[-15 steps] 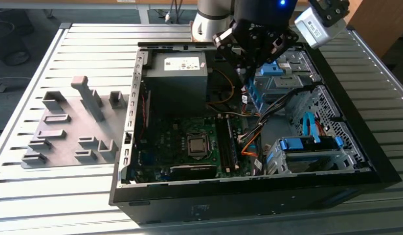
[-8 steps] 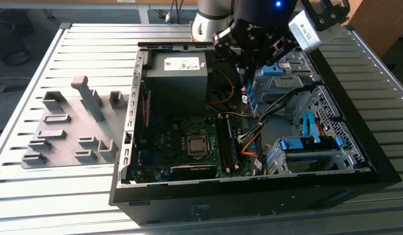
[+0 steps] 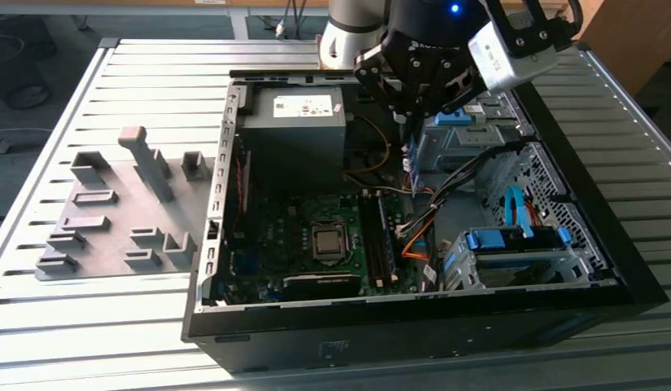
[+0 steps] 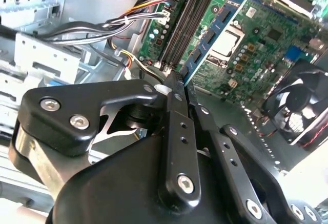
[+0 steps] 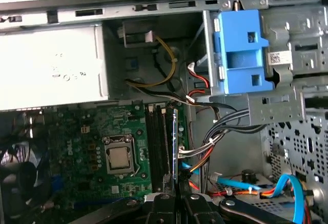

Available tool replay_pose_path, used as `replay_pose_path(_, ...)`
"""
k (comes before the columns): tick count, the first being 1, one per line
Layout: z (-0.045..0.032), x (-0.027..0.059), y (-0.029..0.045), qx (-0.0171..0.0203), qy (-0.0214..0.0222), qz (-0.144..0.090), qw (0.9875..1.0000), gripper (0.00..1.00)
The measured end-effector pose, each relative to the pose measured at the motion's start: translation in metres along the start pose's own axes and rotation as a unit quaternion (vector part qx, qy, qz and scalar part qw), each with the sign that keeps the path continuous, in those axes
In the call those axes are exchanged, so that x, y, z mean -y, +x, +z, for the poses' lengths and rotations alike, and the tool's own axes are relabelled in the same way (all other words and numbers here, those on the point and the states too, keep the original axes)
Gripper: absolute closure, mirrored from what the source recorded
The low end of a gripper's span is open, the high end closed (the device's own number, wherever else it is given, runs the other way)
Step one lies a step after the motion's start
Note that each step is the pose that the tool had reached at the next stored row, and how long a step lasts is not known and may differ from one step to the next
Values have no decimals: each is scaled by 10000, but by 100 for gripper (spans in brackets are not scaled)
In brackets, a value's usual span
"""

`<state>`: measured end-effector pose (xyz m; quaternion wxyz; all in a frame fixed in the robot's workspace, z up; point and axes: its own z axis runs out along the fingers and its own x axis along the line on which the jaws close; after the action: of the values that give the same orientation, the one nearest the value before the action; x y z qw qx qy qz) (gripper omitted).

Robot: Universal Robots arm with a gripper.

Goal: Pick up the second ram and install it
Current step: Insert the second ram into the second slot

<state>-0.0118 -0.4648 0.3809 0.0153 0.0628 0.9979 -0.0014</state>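
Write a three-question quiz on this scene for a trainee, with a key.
1. True or false: the gripper is shut on the second ram, holding it above the motherboard.
2. In the first wrist view, the processor socket is: A) under a cooler; B) uncovered, with no cooler on it; C) buried under cables.
3. Fill the gap: the grey fixture blocks lie outside the computer case, on the exterior view's ____.

Key: 1 true; 2 B; 3 left.
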Motion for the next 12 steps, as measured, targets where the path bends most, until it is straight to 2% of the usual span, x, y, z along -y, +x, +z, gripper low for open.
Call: replay_pose_path(12,8,0,7,1,-1,17,10000,86)
